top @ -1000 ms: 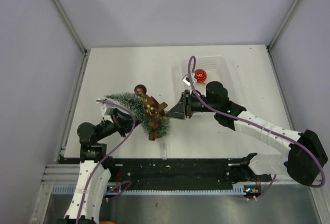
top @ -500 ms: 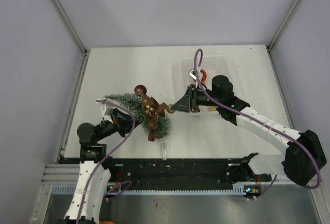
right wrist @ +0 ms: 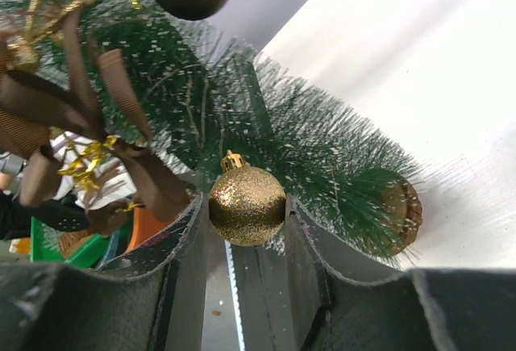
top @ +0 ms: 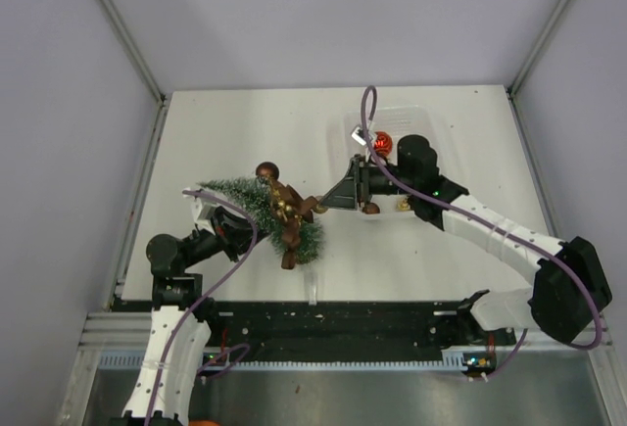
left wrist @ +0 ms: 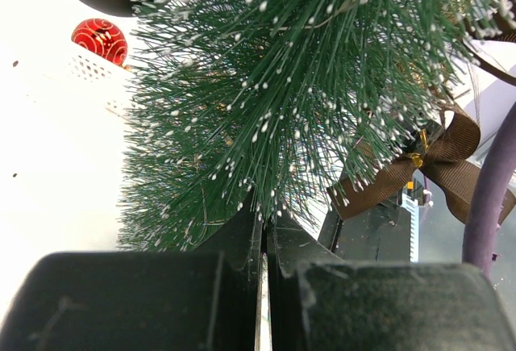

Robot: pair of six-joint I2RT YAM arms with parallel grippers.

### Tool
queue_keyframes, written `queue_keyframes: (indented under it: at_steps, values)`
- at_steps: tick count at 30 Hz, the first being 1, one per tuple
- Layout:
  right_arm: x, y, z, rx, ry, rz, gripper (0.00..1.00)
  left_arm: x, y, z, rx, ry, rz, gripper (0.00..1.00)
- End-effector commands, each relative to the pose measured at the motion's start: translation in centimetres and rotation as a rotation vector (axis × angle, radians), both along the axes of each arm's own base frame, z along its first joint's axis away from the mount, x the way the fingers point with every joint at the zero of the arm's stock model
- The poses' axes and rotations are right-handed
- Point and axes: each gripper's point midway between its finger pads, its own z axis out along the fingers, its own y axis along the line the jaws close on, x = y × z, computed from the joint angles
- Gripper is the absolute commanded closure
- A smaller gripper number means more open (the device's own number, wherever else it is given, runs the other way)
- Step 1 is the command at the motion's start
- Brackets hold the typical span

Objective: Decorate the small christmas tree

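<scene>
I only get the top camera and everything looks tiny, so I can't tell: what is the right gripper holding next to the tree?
Observer: In the right wrist view, the right gripper pinches a gold glitter bauble between its fingers, just in front of the small christmas tree.
Operator: Does the ball have a hook thing?
Observer: It has a little gold cap on top. I can't see a loop or string.
Operator: Is the left one really holding the tree?
Observer: Yes. In the left wrist view, the left gripper is shut, and the tree's needles stick out from between its fingers.
</scene>
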Motion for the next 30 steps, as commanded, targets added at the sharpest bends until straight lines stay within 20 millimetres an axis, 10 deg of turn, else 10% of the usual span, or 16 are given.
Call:
queue_keyframes:
  at_steps: [1,12,30]
  values:
    - [1.4,0.9,2.0,0.049,-0.08,0.009,0.85,-0.3,-0.1,1.0,0.0,-0.075,-0.008,1.0]
    - [3.2,1.7,-0.2,0.035,-0.061,-0.036,0.85,-0.5,-0.1,1.1,-0.003,-0.076,-0.017,1.0]
    - [0.5,-0.6,-1.8,0.001,-0.033,-0.054,0.42,-0.3,-0.1,1.0,-0.006,-0.064,-0.01,1.0]
